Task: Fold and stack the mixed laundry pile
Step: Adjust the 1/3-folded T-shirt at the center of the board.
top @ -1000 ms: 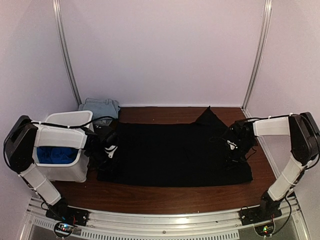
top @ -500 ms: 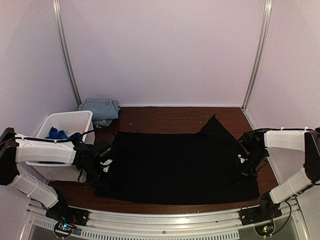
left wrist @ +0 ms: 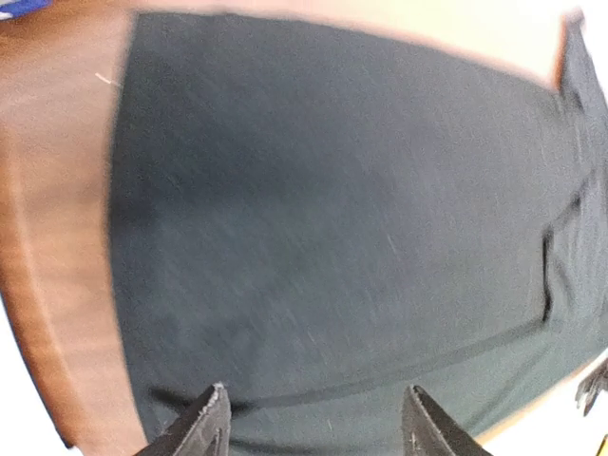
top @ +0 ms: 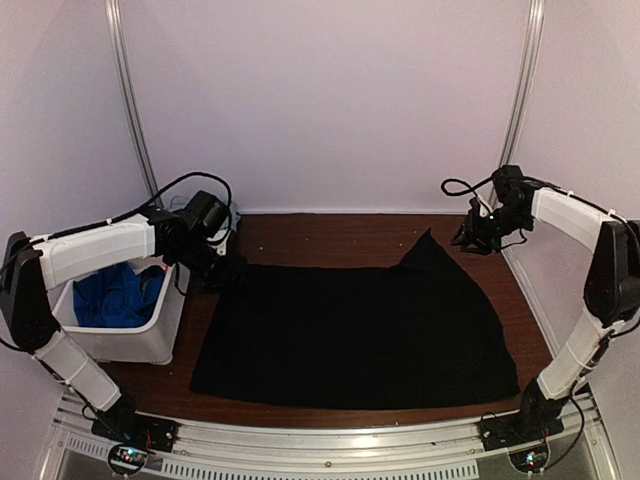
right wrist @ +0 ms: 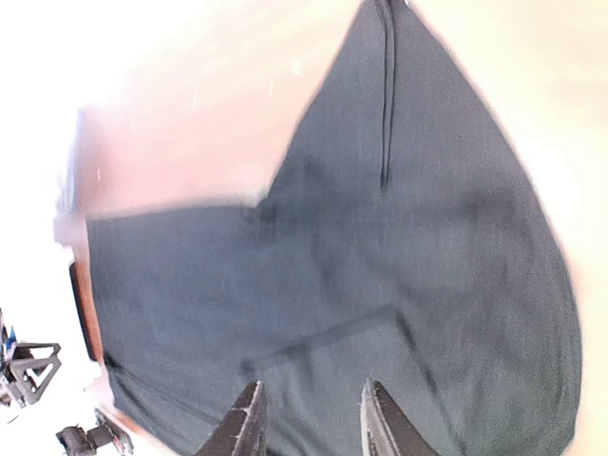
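Left claw (left wrist: 313, 423) apart, empty | right claw (right wrist: 309, 413) apart, empty | risk: peaked far corner of large flat black cloth (top: 350, 325) could skew the fold

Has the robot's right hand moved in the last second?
Yes. The right hand has left the black cloth and swung back toward the far right corner of the table, beside the metal post.

No text, label, brand, number or sign legible in any view. The black cloth (top: 350, 330) and white bin (top: 125, 342) look plain from above. Both wrist views are motion-blurred, with nothing readable there either.
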{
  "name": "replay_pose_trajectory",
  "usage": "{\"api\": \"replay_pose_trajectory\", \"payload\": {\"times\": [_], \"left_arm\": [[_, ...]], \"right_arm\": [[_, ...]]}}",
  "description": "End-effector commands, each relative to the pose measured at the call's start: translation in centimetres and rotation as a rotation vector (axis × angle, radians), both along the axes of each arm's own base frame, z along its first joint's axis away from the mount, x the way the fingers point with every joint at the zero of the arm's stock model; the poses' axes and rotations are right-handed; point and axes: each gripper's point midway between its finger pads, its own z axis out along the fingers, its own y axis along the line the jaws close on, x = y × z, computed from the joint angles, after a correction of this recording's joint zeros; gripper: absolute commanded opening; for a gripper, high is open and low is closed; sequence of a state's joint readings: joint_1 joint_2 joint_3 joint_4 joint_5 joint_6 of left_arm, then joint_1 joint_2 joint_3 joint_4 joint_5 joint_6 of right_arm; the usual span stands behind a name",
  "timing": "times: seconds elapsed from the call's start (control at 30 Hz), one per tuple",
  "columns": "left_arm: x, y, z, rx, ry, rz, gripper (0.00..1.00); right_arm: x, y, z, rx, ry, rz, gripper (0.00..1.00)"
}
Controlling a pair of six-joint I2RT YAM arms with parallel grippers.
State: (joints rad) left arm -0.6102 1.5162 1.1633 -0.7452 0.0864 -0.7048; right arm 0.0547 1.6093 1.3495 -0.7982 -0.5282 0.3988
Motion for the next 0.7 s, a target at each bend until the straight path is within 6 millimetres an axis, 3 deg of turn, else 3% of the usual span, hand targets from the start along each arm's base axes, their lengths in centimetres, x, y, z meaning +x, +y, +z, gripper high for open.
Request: {"api": "replay_pose_trajectory", "payload": {"times": [0.0, 0.1, 0.3, 0.37, 0.5, 0.67], "left_arm": [[6.4, 1.2, 2.8, -0.095, -0.098, 0.089, 0.62], [9.8, 1.9, 3.4, -0.083, -0.119, 0.112, 0.59], [13.4, 0.8, 0.9, -0.071, -0.084, 0.04, 0.57], [14.2, 0.5, 0.3, -0.072, -0.083, 0.017, 0.57], [15.2, 0.9, -0.5, -0.083, -0.066, 0.019, 0.56], [15.0, 1.8, 0.4, -0.063, -0.075, 0.044, 0.56]], "right_arm": [[5.2, -1.2, -1.5, 0.048, -0.038, 0.0, 0.31], [7.8, -1.6, -2.8, 0.075, -0.011, 0.004, 0.29], [10.3, 0.5, -5.8, 0.202, 0.072, -0.017, 0.26], [11.2, 0.9, -6.0, 0.224, 0.057, -0.03, 0.27], [11.5, 4.3, -8.0, 0.242, 0.108, 0.003, 0.3], [11.8, 4.2, -10.1, 0.176, 0.156, -0.028, 0.3]]}}
